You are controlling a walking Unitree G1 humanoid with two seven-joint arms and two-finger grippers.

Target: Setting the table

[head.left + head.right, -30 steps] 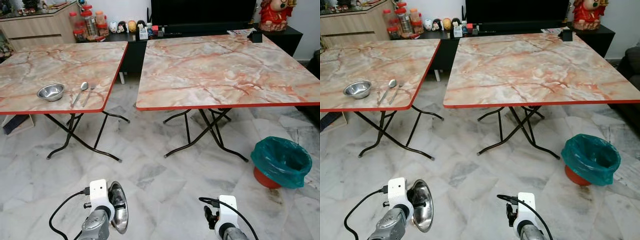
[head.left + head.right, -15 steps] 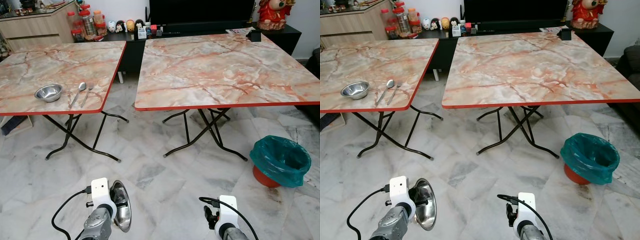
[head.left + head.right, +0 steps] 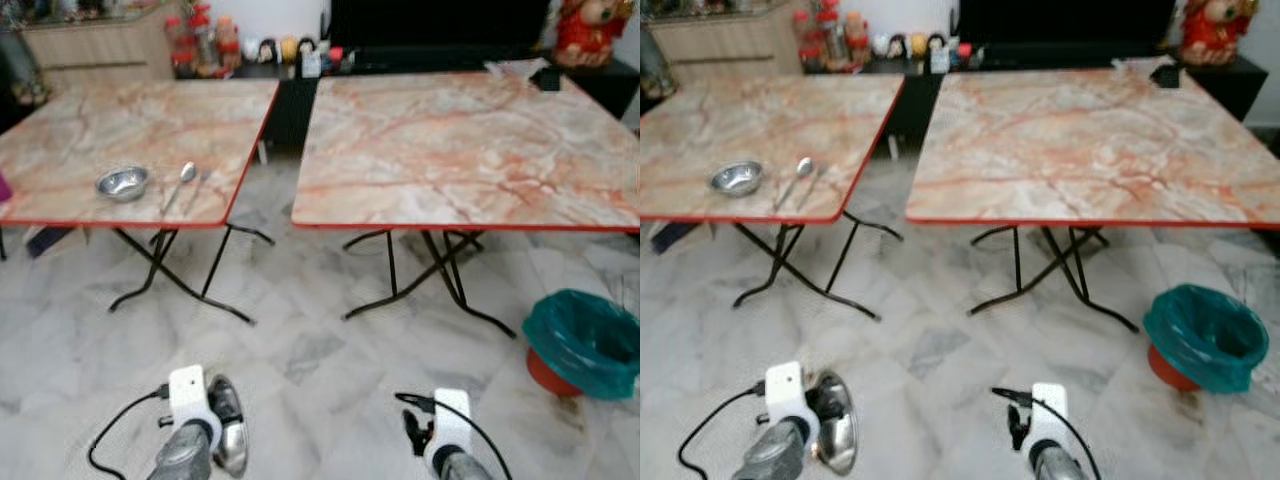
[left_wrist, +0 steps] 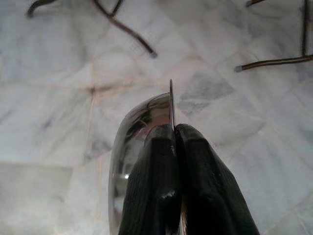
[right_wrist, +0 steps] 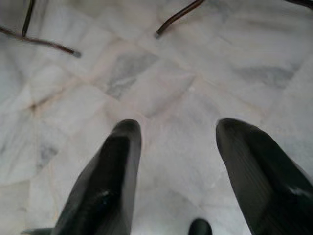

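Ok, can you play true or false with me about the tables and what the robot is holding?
1. The left gripper pinches a steel bowl by its rim. True.
2. The right gripper holds a spoon. False: it is open and holds nothing.
3. A second bowl sits on the left table beside a spoon. True.
4. The green-lined bin stands under the left table. False: it stands on the floor by the right table.

Both arms low out front, wrists pointing down at the floor. Left gripper (image 4: 174,147) with fingers (image 4: 151,181) pinched tight on the rim of a steel bowl (image 4: 134,147). Right gripper (image 5: 178,161) hanging with fingers (image 5: 105,181) spread wide, holding nothing.
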